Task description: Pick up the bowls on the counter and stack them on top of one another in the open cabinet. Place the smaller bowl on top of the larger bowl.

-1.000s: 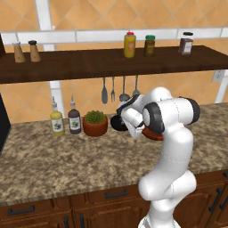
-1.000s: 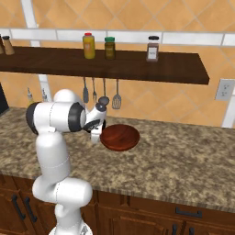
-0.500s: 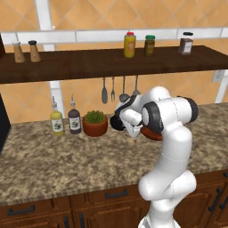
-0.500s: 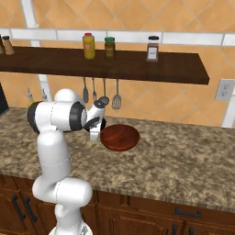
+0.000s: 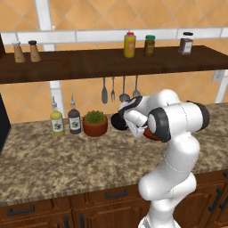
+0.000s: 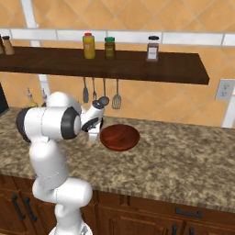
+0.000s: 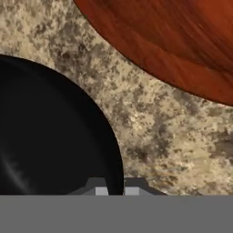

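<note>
Up close, the hand view looks straight down on the black bowl (image 7: 50,132), whose rim curves right between the two grey fingertips (image 7: 101,187), one inside and one outside the wall; the tips stand close together on the rim, so the gripper (image 7: 113,190) looks clamped on it, though actual contact cannot be confirmed. Across a strip of speckled counter (image 7: 150,127) lies the brown bowl (image 7: 182,41), near but apart from the black one. From the left base view the black bowl (image 5: 118,121) shows as a dark shape just beside the wrist, next to a potted plant (image 5: 95,123) and two bottles (image 5: 64,118), while the brown bowl (image 5: 151,133) is mostly hidden behind the arm. From the right base view the brown bowl (image 6: 120,137) lies in full view on the counter (image 6: 183,151), and the black one is largely covered by the hand. Both base views show the shelf (image 6: 114,64) above, carrying jars (image 6: 109,47), with utensils (image 6: 104,91) hanging below it.
</note>
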Controlling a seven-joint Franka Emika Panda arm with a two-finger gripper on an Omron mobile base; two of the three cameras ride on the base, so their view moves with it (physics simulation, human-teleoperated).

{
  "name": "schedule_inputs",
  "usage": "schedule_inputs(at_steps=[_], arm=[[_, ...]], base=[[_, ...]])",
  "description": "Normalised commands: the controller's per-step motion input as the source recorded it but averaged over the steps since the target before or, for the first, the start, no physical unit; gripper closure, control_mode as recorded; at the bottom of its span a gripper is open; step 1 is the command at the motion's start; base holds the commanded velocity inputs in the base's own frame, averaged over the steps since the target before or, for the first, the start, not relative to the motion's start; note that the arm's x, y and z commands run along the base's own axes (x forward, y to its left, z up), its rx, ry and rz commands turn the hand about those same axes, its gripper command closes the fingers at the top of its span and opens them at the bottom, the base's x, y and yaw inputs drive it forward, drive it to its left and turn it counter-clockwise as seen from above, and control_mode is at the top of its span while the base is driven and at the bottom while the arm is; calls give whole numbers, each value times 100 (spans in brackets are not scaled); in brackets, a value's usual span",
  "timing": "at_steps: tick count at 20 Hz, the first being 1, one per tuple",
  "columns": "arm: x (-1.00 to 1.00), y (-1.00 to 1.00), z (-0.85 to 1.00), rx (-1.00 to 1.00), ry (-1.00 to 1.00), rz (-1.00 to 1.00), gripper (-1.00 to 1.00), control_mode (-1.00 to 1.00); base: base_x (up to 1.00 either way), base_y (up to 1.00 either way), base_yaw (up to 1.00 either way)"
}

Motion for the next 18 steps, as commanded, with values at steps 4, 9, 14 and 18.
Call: schedule_inputs(at_steps=[4, 9, 14, 18], arm=[[-100, -40, 71, 0, -1, 0, 100, -100], [-56, -73, 83, -1, 4, 0, 100, -100], [-22, -100, 39, 0, 11, 0, 100, -100], [7, -100, -3, 0, 17, 0, 100, -100]], base=[[0, 0, 0], [0, 0, 0], [0, 0, 0], [0, 0, 0]])
